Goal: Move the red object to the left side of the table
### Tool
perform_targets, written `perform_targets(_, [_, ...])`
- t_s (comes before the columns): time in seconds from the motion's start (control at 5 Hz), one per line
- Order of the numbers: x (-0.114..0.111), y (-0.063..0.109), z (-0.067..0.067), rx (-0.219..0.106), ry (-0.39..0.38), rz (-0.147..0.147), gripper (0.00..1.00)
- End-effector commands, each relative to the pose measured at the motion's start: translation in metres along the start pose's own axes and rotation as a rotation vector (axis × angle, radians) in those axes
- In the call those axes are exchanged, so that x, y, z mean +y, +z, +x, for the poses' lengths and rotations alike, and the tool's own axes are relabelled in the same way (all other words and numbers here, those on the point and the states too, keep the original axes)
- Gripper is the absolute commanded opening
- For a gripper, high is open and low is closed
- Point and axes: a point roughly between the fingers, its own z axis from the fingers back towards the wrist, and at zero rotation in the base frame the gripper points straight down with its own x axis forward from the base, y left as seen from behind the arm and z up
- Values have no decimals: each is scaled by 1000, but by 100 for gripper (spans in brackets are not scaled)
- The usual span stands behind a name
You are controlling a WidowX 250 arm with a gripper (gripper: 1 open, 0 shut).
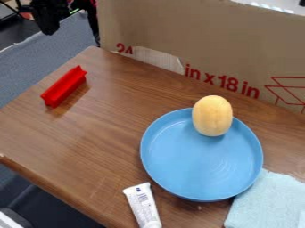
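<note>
The red object [64, 85], a small ridged bar, lies flat on the brown wood-grain table [107, 134] near its far left edge. My black gripper [49, 18] hangs well above and behind the bar at the top left of the view, apart from it. Its jaws look shut with nothing between them; the fingertips are dark and hard to separate from the background.
A round blue plate [179, 169] holds a tan egg-shaped object [212, 115] at centre right. A cardboard box [202, 40] with red printing stands along the back. A white tube [142, 206] and a light blue cloth [269, 202] lie at the front edge.
</note>
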Motion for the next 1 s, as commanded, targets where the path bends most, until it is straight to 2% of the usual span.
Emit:
perform_targets(0.0, [-5, 16, 4, -58, -37, 36, 100])
perform_targets(0.2, [-6, 6, -1, -42, -66, 36, 100])
perform_targets(0.4, [-4, -20, -1, -35, -108, 52, 100])
perform_targets(0.6, [-13, -18, 7, -28, -161, 47, 100])
perform_targets(0.8, [-13, -26, 10, -27, -196, 60, 100])
